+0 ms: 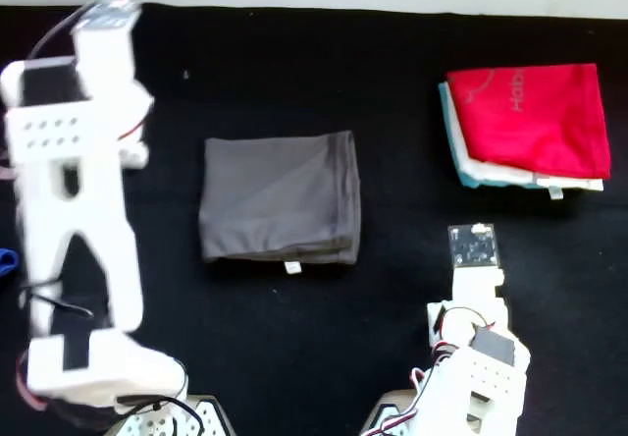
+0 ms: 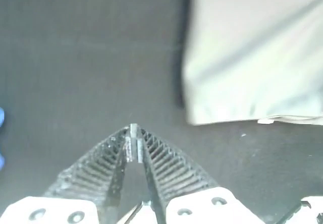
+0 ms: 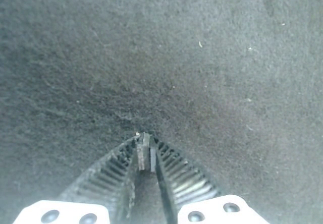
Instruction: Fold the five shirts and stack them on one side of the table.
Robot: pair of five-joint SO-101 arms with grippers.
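Observation:
A folded grey shirt point(image 1: 281, 198) lies in the middle of the black table, its label at the near edge. At the back right sits a stack of folded shirts point(image 1: 530, 127) with a red one on top and white and teal ones under it. The left arm point(image 1: 74, 210) stands tall at the table's left side. My left gripper point(image 2: 133, 139) is shut and holds nothing, hovering above bare cloth beside the grey shirt point(image 2: 255, 57). The right arm point(image 1: 476, 328) is drawn back at the near right. My right gripper point(image 3: 146, 151) is shut, empty, over the black cloth.
Black cloth point(image 1: 294, 53) covers the table. A small blue object point(image 1: 6, 261) shows at the left edge. Bare table lies between the grey shirt and the stack, and along the far side.

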